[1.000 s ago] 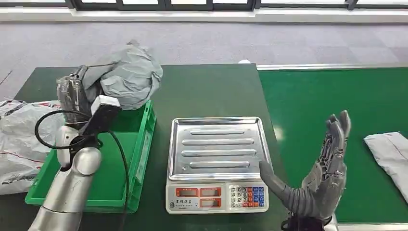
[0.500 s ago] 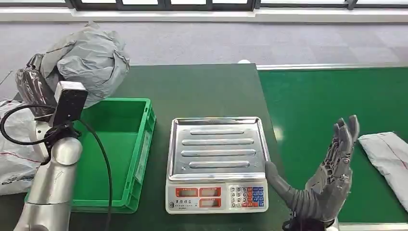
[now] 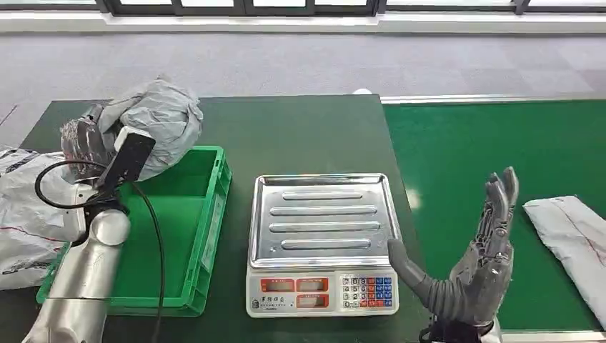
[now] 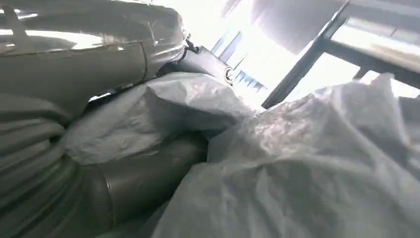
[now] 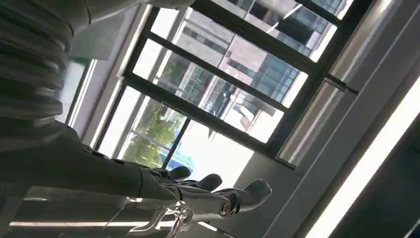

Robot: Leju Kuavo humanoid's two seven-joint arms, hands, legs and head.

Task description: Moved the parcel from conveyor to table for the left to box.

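Observation:
My left hand [image 3: 84, 139] grips a crumpled grey parcel bag [image 3: 161, 121] above the far left corner of the green crate [image 3: 204, 214]. In the left wrist view the grey parcel bag [image 4: 307, 163] presses against my left hand [image 4: 74, 148]. My right hand [image 3: 475, 268] stands upright and open at the near edge of the green conveyor [image 3: 486, 143], fingers spread, holding nothing. From the right wrist camera, my right hand [image 5: 148, 183] points up at windows. Another grey parcel [image 3: 572, 239] lies flat on the conveyor at the right edge.
A silver weighing scale [image 3: 321, 236] with a steel pan sits on the dark green table [image 3: 300, 132] between the crate and the conveyor. White plastic bags [image 3: 25, 207] lie left of the crate. A black cable loops from my left wrist.
My left hand swung the grey bag left, then back right and lower toward the crate. The parcel on the conveyor has crept leftward. My right hand shifted slightly.

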